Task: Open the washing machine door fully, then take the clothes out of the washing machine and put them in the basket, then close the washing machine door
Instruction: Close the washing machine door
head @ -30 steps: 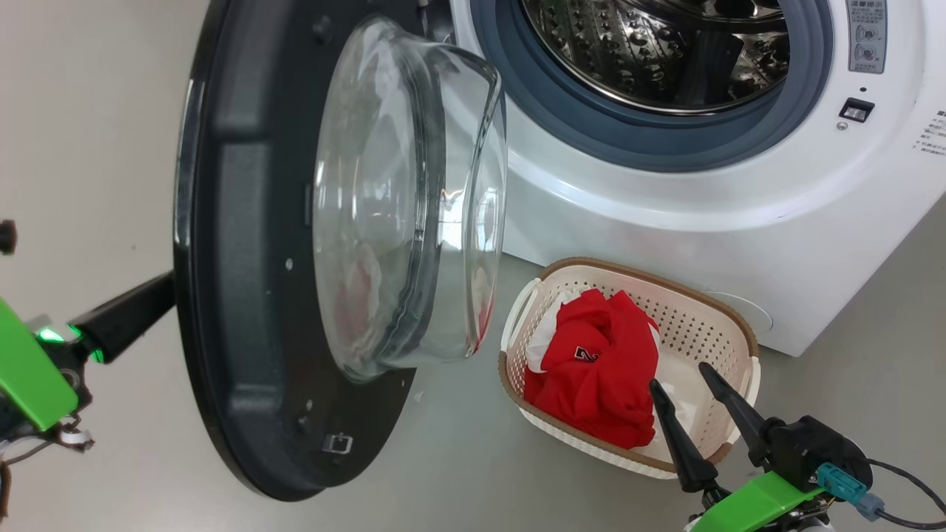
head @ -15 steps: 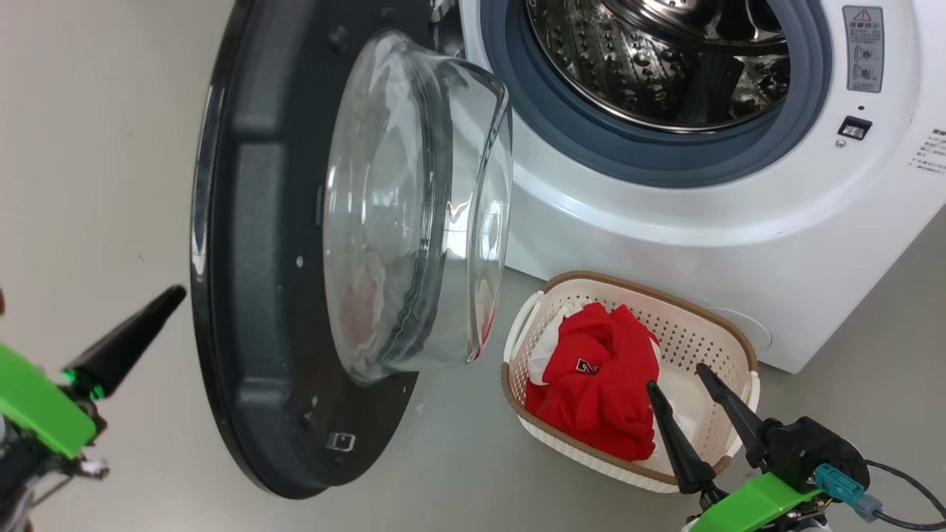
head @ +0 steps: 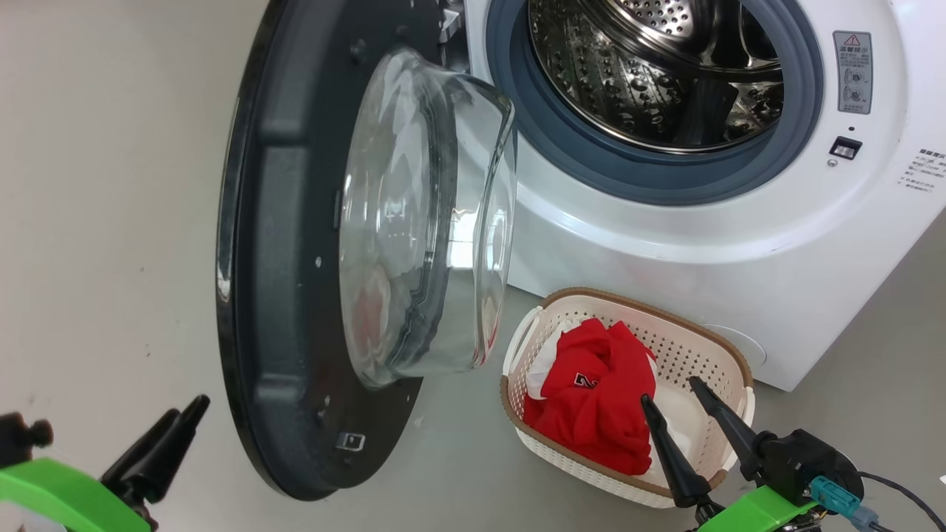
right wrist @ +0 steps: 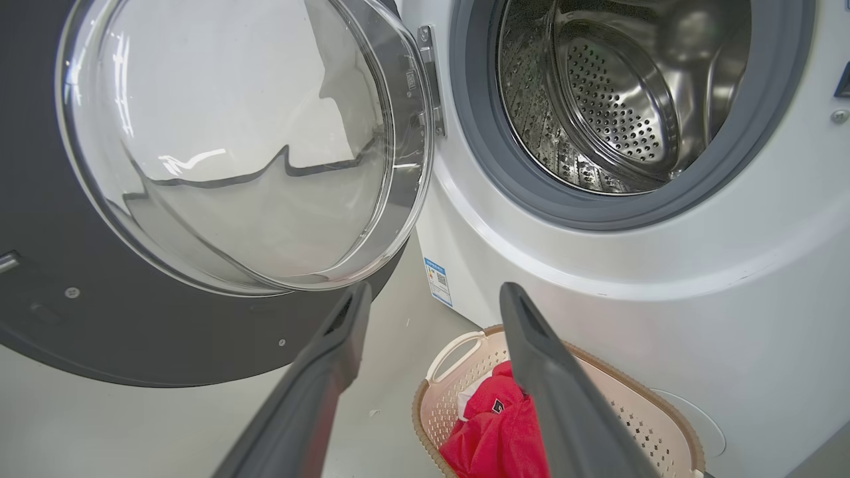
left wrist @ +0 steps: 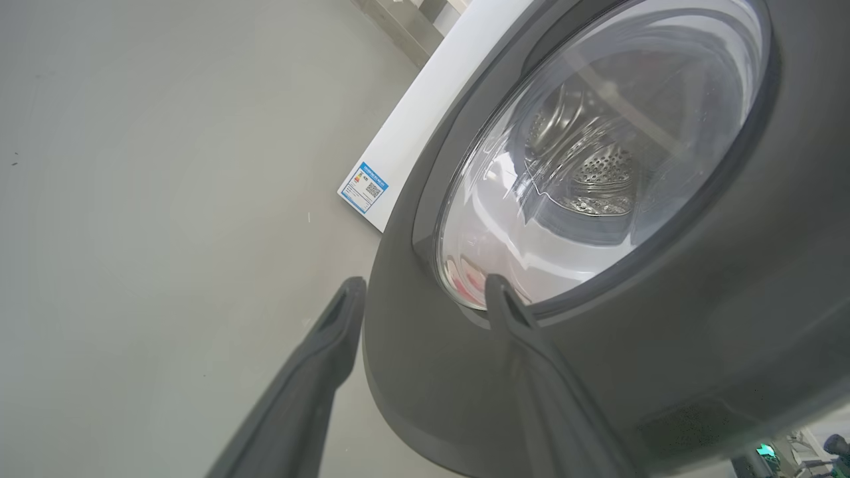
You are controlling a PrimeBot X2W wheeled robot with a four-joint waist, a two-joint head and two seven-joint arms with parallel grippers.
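Observation:
The washing machine door (head: 281,244) stands swung out to the left, its glass bowl (head: 425,222) facing the white washing machine (head: 665,244). The steel drum (head: 665,74) shows bare metal. Red clothes (head: 591,399) lie in the cream basket (head: 713,347) on the floor below the opening. My left gripper (head: 188,408) is open at the lower left, just clear of the door's outer rim; in the left wrist view (left wrist: 425,285) its fingers point at the door's black front (left wrist: 597,345). My right gripper (head: 671,390) hangs open over the basket's near side, holding nothing.
Grey floor (head: 96,222) stretches left of the door. A small blue label (right wrist: 437,282) sits low on the washer's front corner. The basket (right wrist: 458,345) stands close against the washer's base, right of the door's lower edge.
My left gripper has come away from the door's outer edge, dropped lower and opened. The head camera has shifted, so the whole scene sits lower. The right gripper stays open.

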